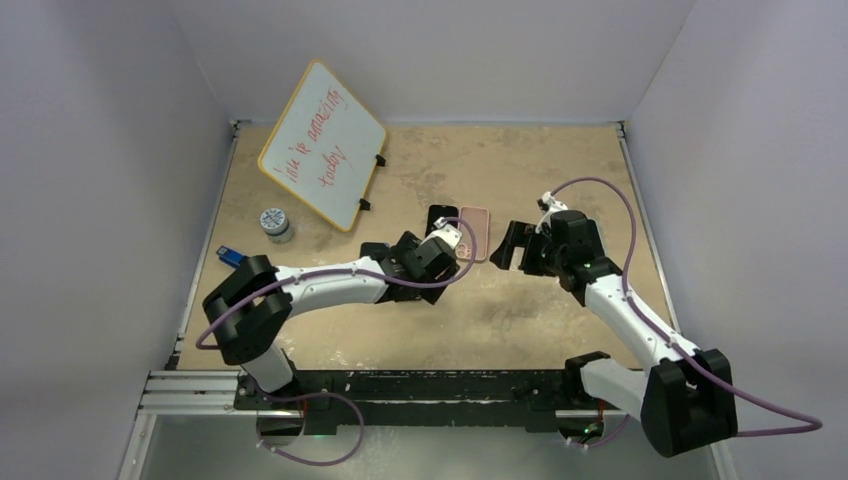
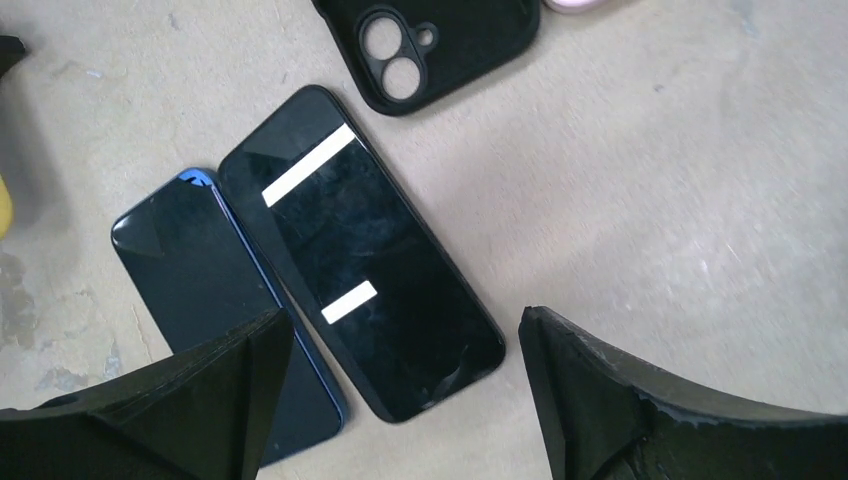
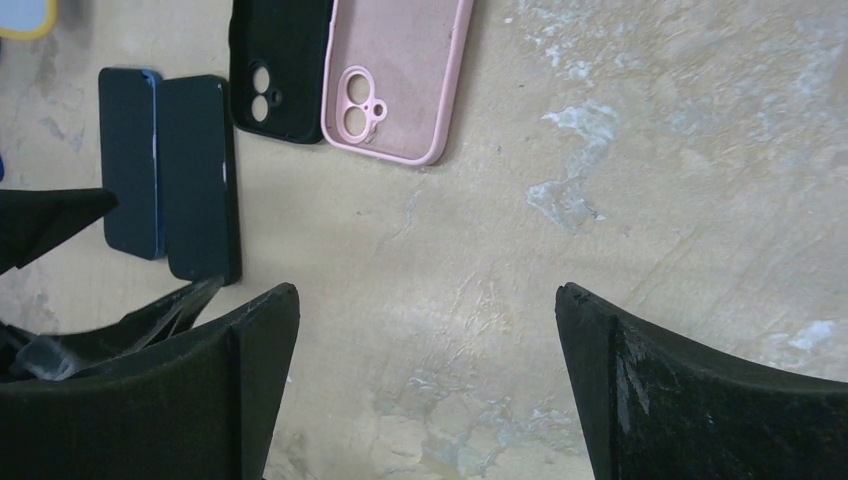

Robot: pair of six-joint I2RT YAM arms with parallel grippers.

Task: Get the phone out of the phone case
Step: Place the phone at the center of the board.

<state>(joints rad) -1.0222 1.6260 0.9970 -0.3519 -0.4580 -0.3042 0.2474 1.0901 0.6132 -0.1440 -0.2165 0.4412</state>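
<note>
Black phone touching blue phone — left gripper above, jaws spread

Black phone lies flat, just beside empty black case.

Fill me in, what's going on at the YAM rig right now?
The left end effector and right end effector are both open and hold nothing. The left one hovers over a black phone and a blue phone lying side by side on the table, screens up. A black case and a pink case lie just beyond them, both looking empty, so the phones appear to be out.
</note>
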